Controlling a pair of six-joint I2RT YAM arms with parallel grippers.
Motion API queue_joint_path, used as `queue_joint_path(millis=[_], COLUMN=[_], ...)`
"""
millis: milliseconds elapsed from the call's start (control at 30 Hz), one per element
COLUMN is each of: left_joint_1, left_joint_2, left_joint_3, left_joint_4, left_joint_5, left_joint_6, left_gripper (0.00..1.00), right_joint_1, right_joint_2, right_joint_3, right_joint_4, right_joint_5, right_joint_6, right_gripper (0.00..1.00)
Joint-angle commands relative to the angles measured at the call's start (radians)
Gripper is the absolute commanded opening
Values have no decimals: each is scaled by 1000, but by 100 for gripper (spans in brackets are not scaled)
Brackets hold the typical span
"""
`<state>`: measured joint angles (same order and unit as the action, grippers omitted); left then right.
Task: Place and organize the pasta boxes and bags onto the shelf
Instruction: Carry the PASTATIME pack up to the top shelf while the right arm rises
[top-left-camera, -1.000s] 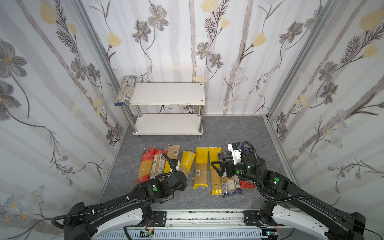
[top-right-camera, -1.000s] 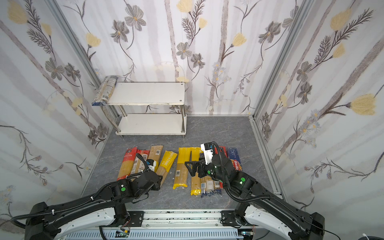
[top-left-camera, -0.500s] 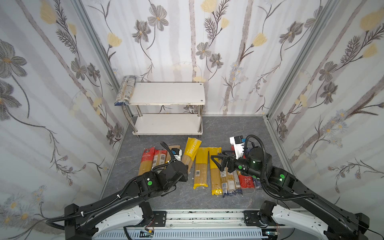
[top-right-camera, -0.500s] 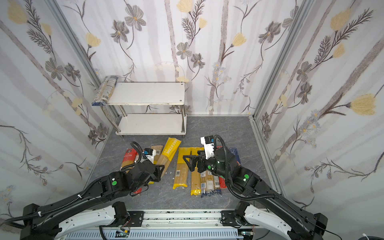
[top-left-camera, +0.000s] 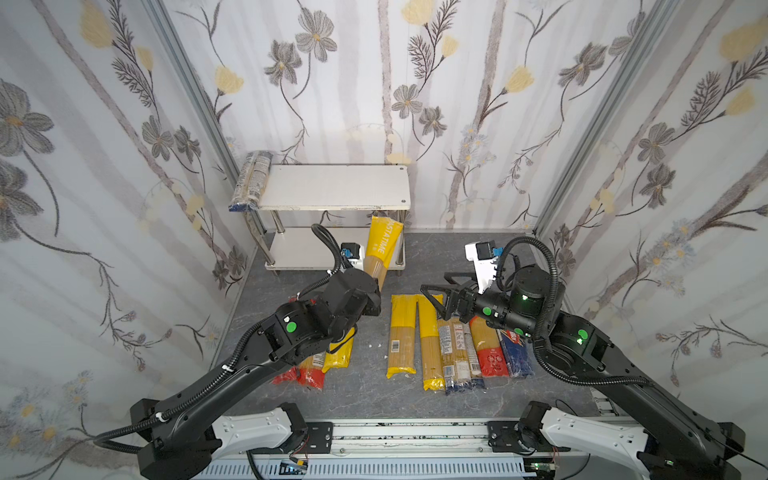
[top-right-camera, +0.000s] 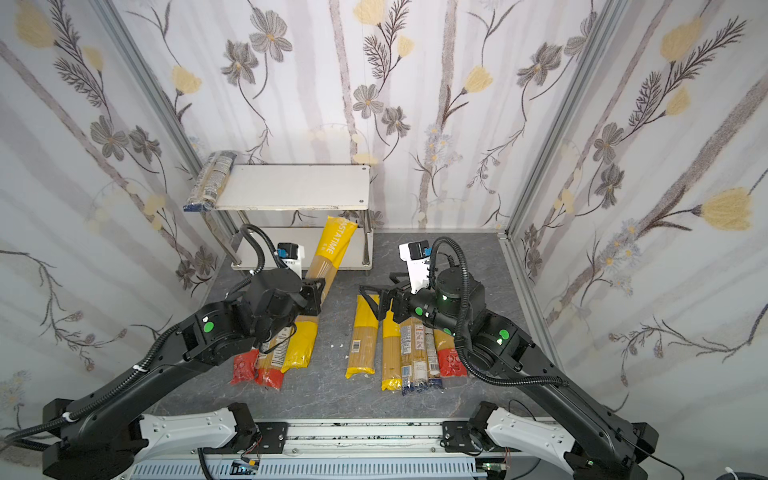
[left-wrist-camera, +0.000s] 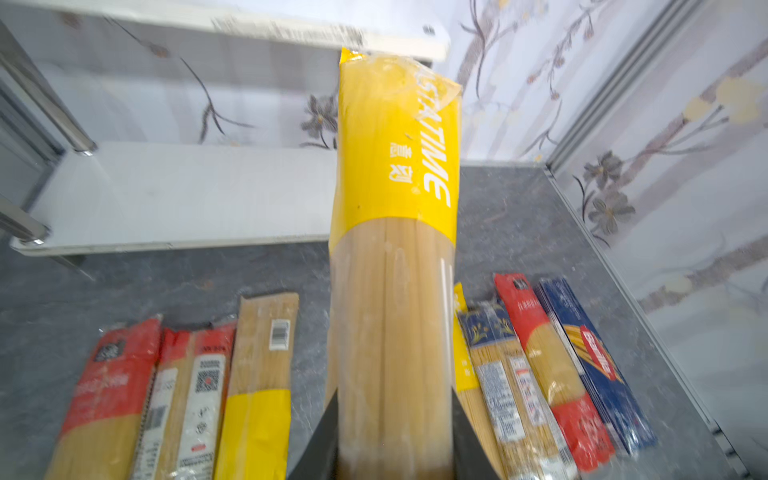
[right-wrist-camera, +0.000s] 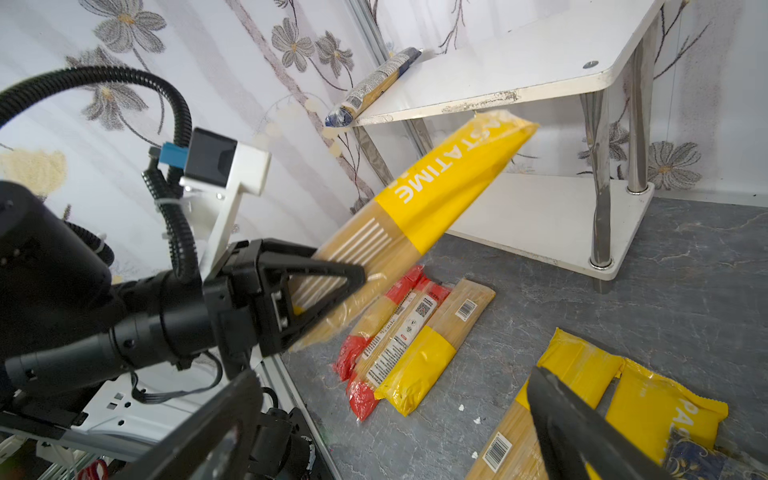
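Only one blue-ended pack sits on the shelf, at its top left edge. My left pincer pinches a yellow pack, tilted toward the shelf. My right pincer is spread and empty. The other packs wait on the table.

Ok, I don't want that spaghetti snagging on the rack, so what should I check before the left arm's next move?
1. Grip: left hand shut on the yellow pack's clear lower part: ok.
2. Pack's tip clear of the top board's front edge: cannot tell; it sits close beneath.
3. Room on the lower board: bare where visible: ok.
4. Right hand out of the path: open, over the floor packs: ok.
5. Blue-ended pack on top: hangs over the left edge: not ok.
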<state>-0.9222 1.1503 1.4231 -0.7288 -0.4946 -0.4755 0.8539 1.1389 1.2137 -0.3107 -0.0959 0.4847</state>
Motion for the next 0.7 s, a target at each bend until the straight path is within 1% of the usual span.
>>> queue_joint_path(millis=[0, 67, 100, 167, 300, 367, 500, 667], left_joint_1=[81, 148, 180, 251, 366, 428, 542, 694], left_joint_2=[67, 129, 155, 218, 331, 389, 497, 620], left_joint_3=[129, 215, 251, 344, 504, 580, 694, 794], left_joint_4=[96, 99, 99, 101, 103, 105, 107, 109], left_joint_5=[-62, -40, -24, 4, 9, 39, 99, 204], left_joint_6=[124, 170, 193, 251, 359, 411, 496, 561], left_gripper=[0, 0, 0, 0, 0, 0, 0, 0], right_joint_1=[-20, -27, -57, -83, -128, -145, -172, -198], right_joint_2=[27, 47, 56, 77, 125, 158, 223, 312], right_joint_3=[52, 87, 100, 132, 195, 232, 297, 371], right_joint_4=[-4, -14, -19, -28, -47, -61, -80, -105], right_joint_5=[-40, -59, -67, -88, -124, -140, -169, -201], right_joint_6=[-34, -47, -51, -61, -78, -89, -103, -116], right_gripper=[100, 100, 100, 100, 100, 100, 100, 100])
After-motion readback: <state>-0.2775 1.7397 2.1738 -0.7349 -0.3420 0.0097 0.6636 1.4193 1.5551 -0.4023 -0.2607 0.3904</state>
